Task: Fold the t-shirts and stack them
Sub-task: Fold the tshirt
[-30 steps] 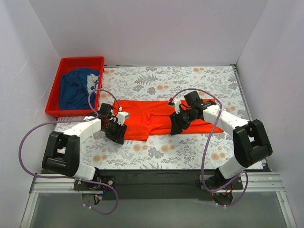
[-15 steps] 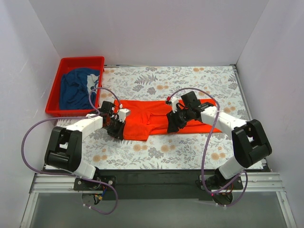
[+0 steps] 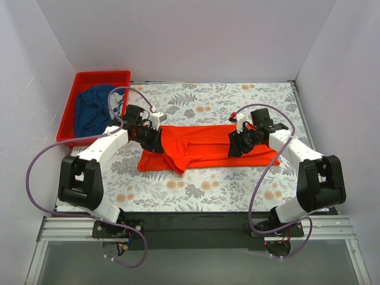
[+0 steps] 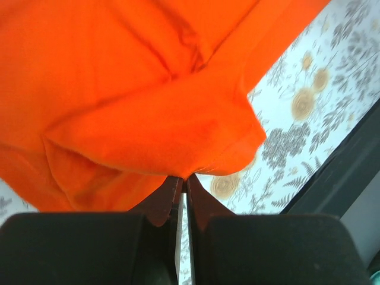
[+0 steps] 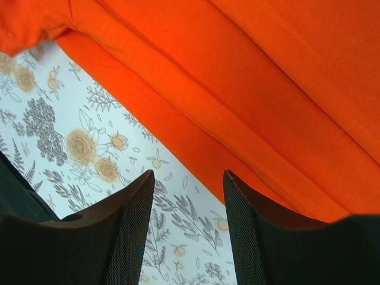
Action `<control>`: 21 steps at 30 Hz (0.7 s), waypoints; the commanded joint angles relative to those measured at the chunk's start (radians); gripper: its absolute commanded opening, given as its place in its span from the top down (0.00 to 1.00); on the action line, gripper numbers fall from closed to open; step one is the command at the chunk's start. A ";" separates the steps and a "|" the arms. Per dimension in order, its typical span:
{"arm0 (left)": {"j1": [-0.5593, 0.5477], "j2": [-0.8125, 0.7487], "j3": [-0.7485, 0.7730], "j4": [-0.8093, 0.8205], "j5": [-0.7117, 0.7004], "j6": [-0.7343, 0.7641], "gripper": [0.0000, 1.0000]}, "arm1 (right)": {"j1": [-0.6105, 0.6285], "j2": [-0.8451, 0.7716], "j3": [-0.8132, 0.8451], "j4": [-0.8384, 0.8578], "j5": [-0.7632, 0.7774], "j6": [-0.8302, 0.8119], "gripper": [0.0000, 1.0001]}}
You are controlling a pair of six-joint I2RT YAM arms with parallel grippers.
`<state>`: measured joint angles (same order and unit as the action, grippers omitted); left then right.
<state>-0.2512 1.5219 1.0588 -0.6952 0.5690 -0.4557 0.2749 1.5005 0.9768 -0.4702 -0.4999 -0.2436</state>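
The orange-red t-shirt (image 3: 202, 148) lies folded into a long strip across the middle of the table. My left gripper (image 3: 154, 141) is at its left end and is shut on a fold of the orange cloth (image 4: 160, 136), pinched at the fingertips (image 4: 184, 179). My right gripper (image 3: 236, 146) is open over the strip's right part. In the right wrist view its jaws (image 5: 187, 190) stand apart above bare tablecloth, with the orange shirt's edge (image 5: 267, 95) just beyond them. The dark blue t-shirt (image 3: 95, 110) lies crumpled in the red bin.
The red plastic bin (image 3: 98, 77) stands at the far left corner of the table. The floral tablecloth (image 3: 237, 101) covers the table. White walls close in the left, far and right sides. The black table edge (image 3: 196, 219) runs along the front.
My left gripper has moved away from the front edge, carrying its pinch of orange cloth. My right gripper has moved right and farther back, and the shirt's right end has stayed about where it was.
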 commanded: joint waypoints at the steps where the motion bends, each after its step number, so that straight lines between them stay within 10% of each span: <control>1: -0.003 0.090 0.095 0.032 0.084 -0.053 1.00 | -0.039 -0.022 0.036 -0.091 -0.005 -0.081 0.43; 21: 0.012 0.253 0.178 0.401 -0.064 -0.371 1.00 | -0.171 -0.108 0.022 -0.191 0.116 -0.250 0.43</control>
<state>-0.2459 1.7885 1.2396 -0.3801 0.5556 -0.7712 0.1173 1.4082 0.9836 -0.6510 -0.4057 -0.4603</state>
